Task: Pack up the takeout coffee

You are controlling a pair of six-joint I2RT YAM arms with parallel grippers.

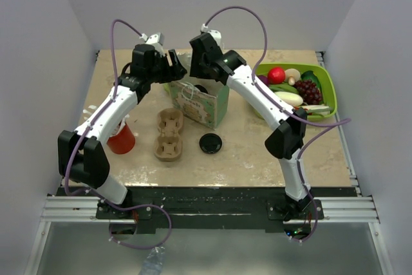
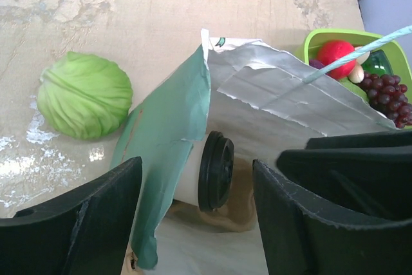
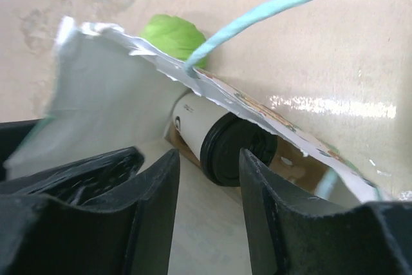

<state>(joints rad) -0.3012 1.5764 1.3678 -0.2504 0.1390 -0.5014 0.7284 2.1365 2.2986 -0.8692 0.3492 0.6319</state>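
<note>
The takeout coffee [image 2: 188, 181], a white paper cup with a black lid [image 2: 217, 170], sits inside the green paper bag [image 1: 205, 106], its lid toward the bag's mouth. It also shows in the right wrist view [image 3: 196, 119] and as a dark lid in the top view [image 1: 201, 88]. My left gripper [image 2: 196, 223] is open over the bag's left edge [image 2: 167, 133], holding nothing. My right gripper [image 3: 209, 204] is part open well above the lid, over the bag's mouth, apart from the cup. In the top view both grippers, left [image 1: 175, 66] and right [image 1: 195, 69], hang over the bag.
A loose flat black lid [image 1: 210, 143] and a cardboard cup carrier [image 1: 169, 134] lie in front of the bag. A red cup [image 1: 120, 138] stands at the left. A green tray [image 1: 325, 82] of fruit is at the right. A green cabbage [image 2: 84, 94] lies behind the bag.
</note>
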